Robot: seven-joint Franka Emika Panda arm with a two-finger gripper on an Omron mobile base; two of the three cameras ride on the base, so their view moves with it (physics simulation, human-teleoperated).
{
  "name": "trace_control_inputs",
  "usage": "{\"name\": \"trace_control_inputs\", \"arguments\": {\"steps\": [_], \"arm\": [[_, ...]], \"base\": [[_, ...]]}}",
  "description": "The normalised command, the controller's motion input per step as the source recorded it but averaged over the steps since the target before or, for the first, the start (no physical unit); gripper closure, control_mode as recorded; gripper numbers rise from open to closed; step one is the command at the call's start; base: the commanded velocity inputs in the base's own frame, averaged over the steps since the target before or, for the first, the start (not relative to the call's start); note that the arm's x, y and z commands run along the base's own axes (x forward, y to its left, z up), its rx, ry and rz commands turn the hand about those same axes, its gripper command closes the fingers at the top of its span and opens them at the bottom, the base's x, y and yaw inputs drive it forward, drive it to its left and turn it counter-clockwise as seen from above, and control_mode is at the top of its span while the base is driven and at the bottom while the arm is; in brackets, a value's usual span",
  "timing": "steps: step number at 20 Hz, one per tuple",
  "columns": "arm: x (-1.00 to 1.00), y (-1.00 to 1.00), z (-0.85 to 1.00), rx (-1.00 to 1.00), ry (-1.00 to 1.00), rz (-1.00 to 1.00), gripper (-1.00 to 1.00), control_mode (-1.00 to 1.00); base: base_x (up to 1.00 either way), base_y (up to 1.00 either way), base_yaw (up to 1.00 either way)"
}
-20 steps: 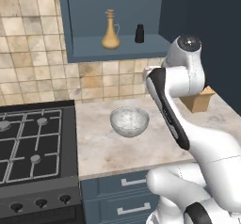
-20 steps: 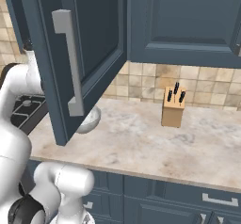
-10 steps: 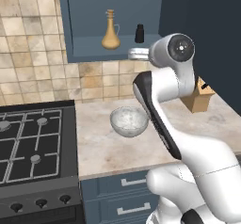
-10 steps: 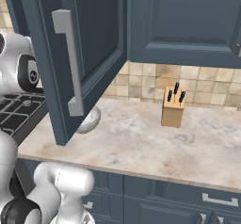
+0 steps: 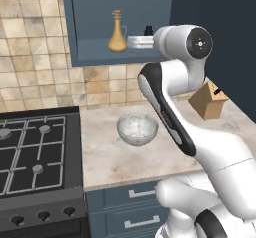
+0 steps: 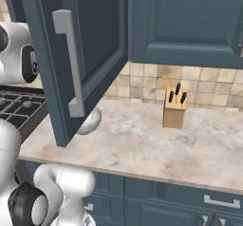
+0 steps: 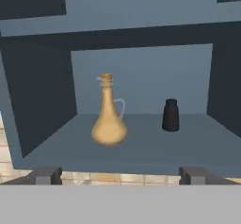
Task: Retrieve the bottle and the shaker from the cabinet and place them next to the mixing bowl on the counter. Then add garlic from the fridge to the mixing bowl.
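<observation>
The golden-tan bottle (image 7: 108, 117) (image 5: 117, 32) stands upright on the shelf of the open slate-blue cabinet (image 7: 155, 148) (image 5: 90, 57). To its right is the small black shaker (image 7: 171, 116) (image 5: 148, 30), partly hidden by my hand in the left base view. My gripper (image 7: 120, 176) (image 5: 132, 42) is open and empty, level with the shelf's front edge and short of both things. The speckled mixing bowl (image 5: 137, 128) (image 6: 91, 120) rests on the beige counter (image 5: 110, 154) below the cabinet. The fridge and garlic are out of view.
The open cabinet door (image 6: 71, 63) hangs over the counter's left part in the right base view and covers most of the bowl. A wooden knife block (image 5: 207, 101) (image 6: 174, 108) stands by the tiled back wall. The black gas hob (image 5: 35, 152) lies left of the counter.
The arm has swung up and left, bringing the hand from beside the cabinet to the front of its shelf. The bottle, shaker and bowl have not moved.
</observation>
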Motion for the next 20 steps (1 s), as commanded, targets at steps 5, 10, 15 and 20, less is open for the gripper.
{"name": "trace_control_inputs", "arguments": {"steps": [5, 10, 15, 20], "arm": [[0.45, 0.11, 0.29, -0.02, 0.25, 0.05, -1.00, -1.00], [0.24, 0.00, 0.05, 0.03, 0.11, -0.01, -1.00, -1.00], [0.24, 0.01, -0.02, 0.00, -0.05, 0.00, -1.00, -1.00], [0.46, 0.05, -0.05, 0.00, -0.04, 0.00, -1.00, -1.00]], "base": [[0.00, 0.00, 0.00], [0.00, 0.00, 0.00], [0.00, 0.00, 0.00], [0.00, 0.00, 0.00]]}}
